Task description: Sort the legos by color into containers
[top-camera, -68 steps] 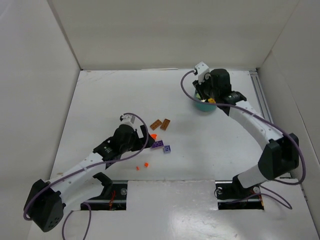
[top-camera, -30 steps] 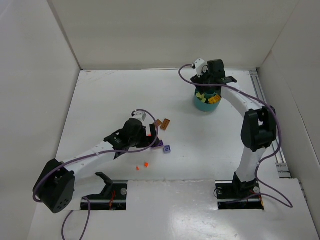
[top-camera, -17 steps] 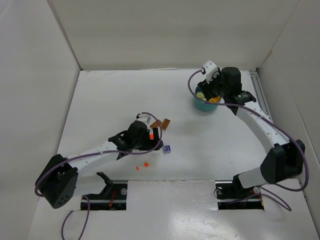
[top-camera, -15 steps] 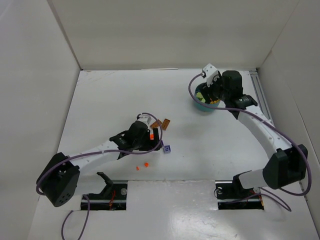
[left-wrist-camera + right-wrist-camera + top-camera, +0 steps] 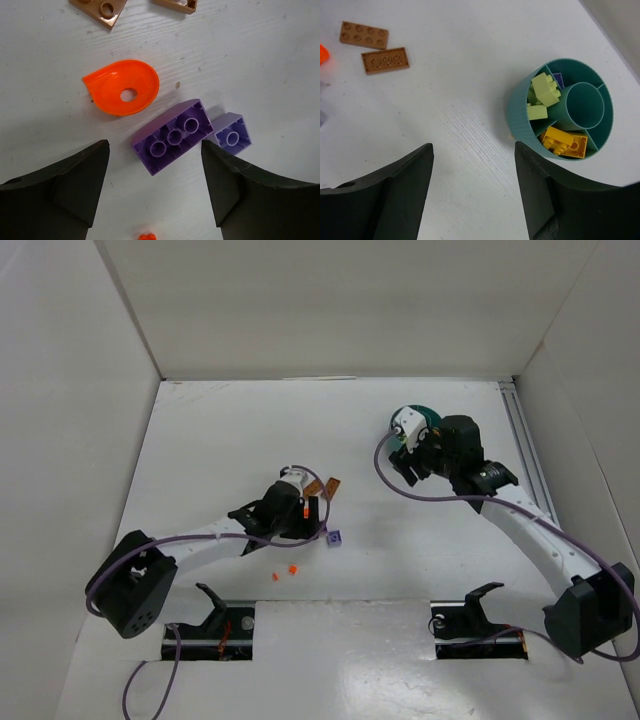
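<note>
In the left wrist view, my left gripper is open just above the table. The near end of a purple lego lies between its fingertips, untouched. A lavender lego sits right of it and an orange curved piece beyond it. My right gripper is open and empty over bare table, left of the teal dish. The dish's containers hold light green legos, yellow legos and a purple one. In the top view the right arm partly hides the dish.
Two brown legos lie flat between the arms, also visible in the top view. Tiny orange legos lie near the front edge, one showing as an orange speck under the left gripper. White walls enclose the table.
The left gripper has narrowed its jaws and come down around the purple lego. The right arm has pulled back from over the dish toward the table's middle.
</note>
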You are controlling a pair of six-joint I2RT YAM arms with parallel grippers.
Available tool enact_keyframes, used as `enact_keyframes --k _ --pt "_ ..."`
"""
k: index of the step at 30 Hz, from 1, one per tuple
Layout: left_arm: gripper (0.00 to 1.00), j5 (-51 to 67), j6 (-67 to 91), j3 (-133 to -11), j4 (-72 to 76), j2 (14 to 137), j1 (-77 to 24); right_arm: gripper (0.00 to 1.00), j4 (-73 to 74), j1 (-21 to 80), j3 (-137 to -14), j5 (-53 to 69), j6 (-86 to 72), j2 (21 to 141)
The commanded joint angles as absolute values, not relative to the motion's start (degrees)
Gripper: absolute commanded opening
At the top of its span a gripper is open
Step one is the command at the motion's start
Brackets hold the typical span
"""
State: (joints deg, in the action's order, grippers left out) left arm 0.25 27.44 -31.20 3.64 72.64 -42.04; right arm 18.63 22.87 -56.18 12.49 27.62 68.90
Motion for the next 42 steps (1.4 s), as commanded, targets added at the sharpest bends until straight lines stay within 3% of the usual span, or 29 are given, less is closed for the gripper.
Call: enact_keyframes --k 1,8,15,17,26,31,33,34,40,42 --pt "0.71 -0.01 26.46 -31.29 7.36 74.27 -42.36 0.71 17.58 22.85 -56.51 14.68 27.42 65.75" --pt "0.71 1.93 24.61 -30.15 12.65 74.97 -46.84 0.71 18.72 22.85 -56.51 15.21 27.95 65.22" --pt "0.69 -1.66 26.10 -30.76 8.71 80.41 -51.76 0.71 21.62 21.10 -55.20 12.57 29.00 63.11" --pt "0.62 -2.54 26.63 -31.29 8.18 81.64 -53.52 0.71 21.62 20.57 -54.59 13.10 29.00 62.49" --pt "0.47 -10.71 31.54 -36.21 4.49 84.11 -57.57 0.71 21.62 19.95 -53.53 14.68 29.00 60.21" --pt "0.49 -17.83 39.45 -37.27 -2.80 82.54 -57.57 0.71 22.68 19.43 -53.00 14.06 29.00 59.06" --pt "0.64 -19.50 41.22 -37.79 -3.69 81.83 -57.57 0.71 23.20 19.42 -53.00 13.54 29.00 57.84" --pt "0.66 -19.51 42.00 -37.79 -3.69 81.83 -57.57 0.71 23.20 19.42 -53.00 13.54 29.00 57.83" --pt "0.66 -16.79 43.15 -40.16 2.37 85.42 -57.57 0.71 23.20 18.90 -52.47 13.01 29.00 57.30" --pt "0.60 -17.40 44.63 -41.65 1.59 88.31 -57.57 0.71 23.20 18.90 -52.47 12.40 28.48 56.78"
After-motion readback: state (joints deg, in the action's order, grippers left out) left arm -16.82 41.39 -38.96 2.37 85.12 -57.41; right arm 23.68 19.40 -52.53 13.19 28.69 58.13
